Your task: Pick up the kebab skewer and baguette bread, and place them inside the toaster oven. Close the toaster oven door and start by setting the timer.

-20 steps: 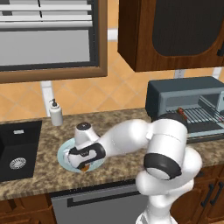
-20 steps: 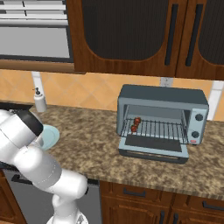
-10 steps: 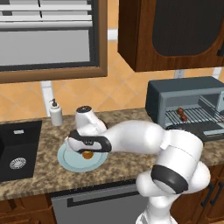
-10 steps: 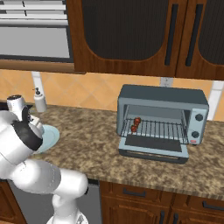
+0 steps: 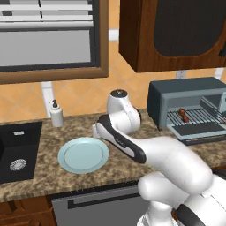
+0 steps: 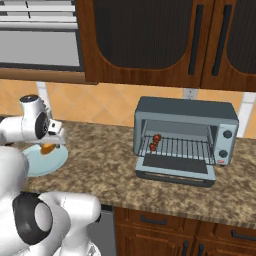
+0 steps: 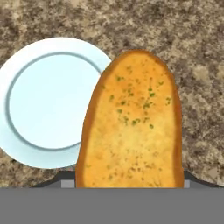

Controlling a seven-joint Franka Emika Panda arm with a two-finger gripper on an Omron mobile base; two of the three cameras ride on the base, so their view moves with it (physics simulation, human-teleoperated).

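- Carrying the load across the granite desk (image 6: 100,165) toward the toaster oven (image 6: 185,137) is, as I judge it, the step in hand; the oven sits well apart to my right, with its toaster oven door (image 6: 175,171) dropped flat and the wire rack exposed.
- I would swing the arm in a level arc, keep the load above desk height, and line up square with the oven mouth before going in.
- I would aim for the free part of the rack right of the kebab skewer (image 6: 155,142), which lies on the rack's left side, so the two do not collide.
- The pale blue plate (image 5: 83,154) lies bare on the desk beside the sink (image 5: 17,150); the bread is off it and over its edge in the hand view.
- My tool (image 6: 50,144) is clamped on the baguette bread (image 7: 131,127), which fills the space between the two tips in the hand view.
- The loaf's long axis runs up the hand view, rounded end pointing away from the hand, herb-flecked face toward the camera; I judge end-first entry is simplest.
- The right base view shows only an orange sliver under the hand, so I cannot tell its tilt against the desk.
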